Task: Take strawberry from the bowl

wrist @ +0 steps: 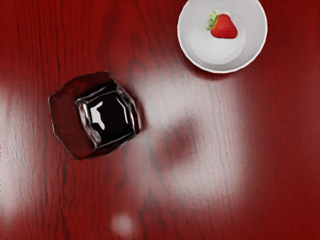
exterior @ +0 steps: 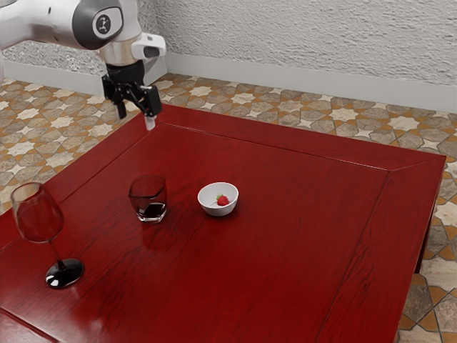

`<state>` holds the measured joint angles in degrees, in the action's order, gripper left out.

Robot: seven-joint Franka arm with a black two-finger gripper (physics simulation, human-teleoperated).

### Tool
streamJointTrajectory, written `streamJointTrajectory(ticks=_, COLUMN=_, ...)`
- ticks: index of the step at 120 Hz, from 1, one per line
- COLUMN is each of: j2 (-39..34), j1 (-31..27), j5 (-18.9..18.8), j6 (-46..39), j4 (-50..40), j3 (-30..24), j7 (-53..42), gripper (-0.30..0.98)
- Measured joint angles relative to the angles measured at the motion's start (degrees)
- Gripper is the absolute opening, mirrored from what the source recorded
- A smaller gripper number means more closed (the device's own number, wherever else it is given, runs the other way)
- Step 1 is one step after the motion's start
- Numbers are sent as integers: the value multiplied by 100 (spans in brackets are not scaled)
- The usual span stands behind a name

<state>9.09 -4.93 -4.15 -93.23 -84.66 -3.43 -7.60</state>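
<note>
Fetching the strawberry point(wrist: 225, 27) is all ahead: it lies in the bowl point(wrist: 189, 37). The fingers point(exterior: 150, 122) stand wide, empty.

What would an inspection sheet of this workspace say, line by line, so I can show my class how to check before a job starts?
Surface: red wooden table, grain showing, glossy with pale reflections.
Job's things: strawberry lying inside the white bowl; bowl upright.
Clutter: short glass beside the bowl, dark at its bottom; wine glass on a dark foot; both upright.
Gripper: black gripper above the table, fingers apart, holding nothing.
Cables: nothing seen.
Surroundings: patterned tile floor; rough pale wall.
</note>
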Motion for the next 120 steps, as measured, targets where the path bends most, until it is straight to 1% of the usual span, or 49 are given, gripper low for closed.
streamJointTrajectory(ticks=26, j2=6, j1=39, j5=-38, j6=-87, j4=-1, j3=-26, j7=-75, gripper=69)
streamJointTrajectory(ticks=32, j2=103, j1=83, j5=-38, j6=-113, j4=58, j3=-41, j7=-232, gripper=69)
streamJointTrajectory(ticks=44, j2=576, j1=174, j5=-31, j6=-363, j4=407, j3=-59, j7=-1073, gripper=69)
streamJointTrajectory(ticks=48, j2=900, j1=202, j5=-38, j6=-478, j4=736, j3=-134, j7=-1392, gripper=69)
streamJointTrajectory(ticks=55, j2=1374, j1=333, j5=-171, j6=-641, j4=1096, j3=-209, j7=-1909, gripper=69)
streamJointTrajectory(ticks=72, j2=1863, j1=380, j5=-316, j6=-946, j4=1305, j3=-247, j7=-2980, gripper=69)
streamJointTrajectory(ticks=87, j2=2687, j1=387, j5=-387, j6=-1245, j4=1883, j3=-290, j7=-3879, gripper=69)
streamJointTrajectory(ticks=108, j2=3186, j1=453, j5=-451, j6=-1449, j4=2041, j3=-437, j7=-5141, gripper=69)
streamJointTrajectory(ticks=114, j2=3319, j1=448, j5=-564, j6=-1474, j4=2036, j3=-444, j7=-5438, gripper=68)
streamJointTrajectory(ticks=120, j2=3455, j1=432, j5=-650, j6=-1490, j4=2042, j3=-447, j7=-5713, gripper=64)
